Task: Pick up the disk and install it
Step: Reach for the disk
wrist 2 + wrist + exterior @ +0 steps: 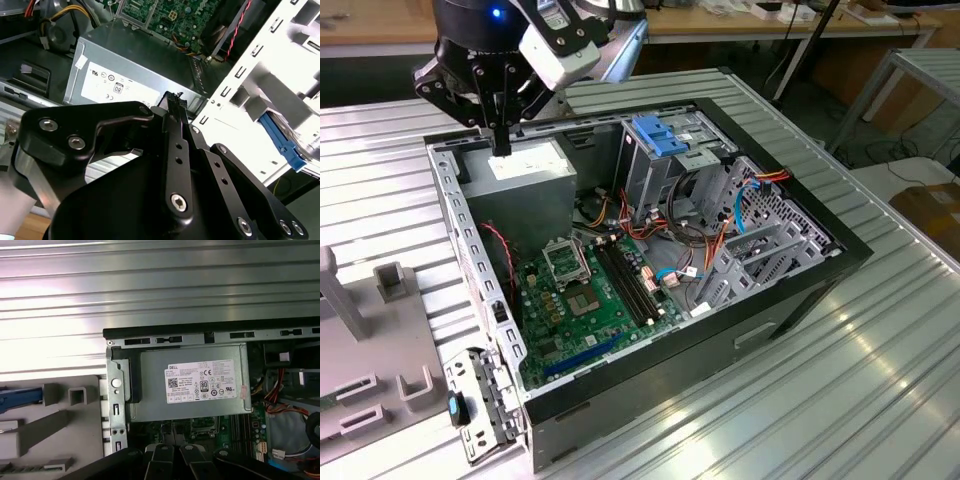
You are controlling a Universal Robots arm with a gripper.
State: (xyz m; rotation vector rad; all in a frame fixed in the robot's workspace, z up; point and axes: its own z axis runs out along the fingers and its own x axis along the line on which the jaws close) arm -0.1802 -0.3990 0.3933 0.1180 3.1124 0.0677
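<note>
Exterior view: the black gripper (500,148), fingers pressed together and empty, hangs just above the grey power supply (525,170) inside the open computer case (760,320). In the first wrist view the disk (20,395), blue-framed edge showing, lies on the grey fixture (85,440) beside the case, apart from the gripper.

Your arm (480,25) stands at eleven o'clock in the exterior view, wrist upright; your gripper (500,138) points straight down, its fingers (175,115) pressed together tip to tip in the second wrist view
</note>
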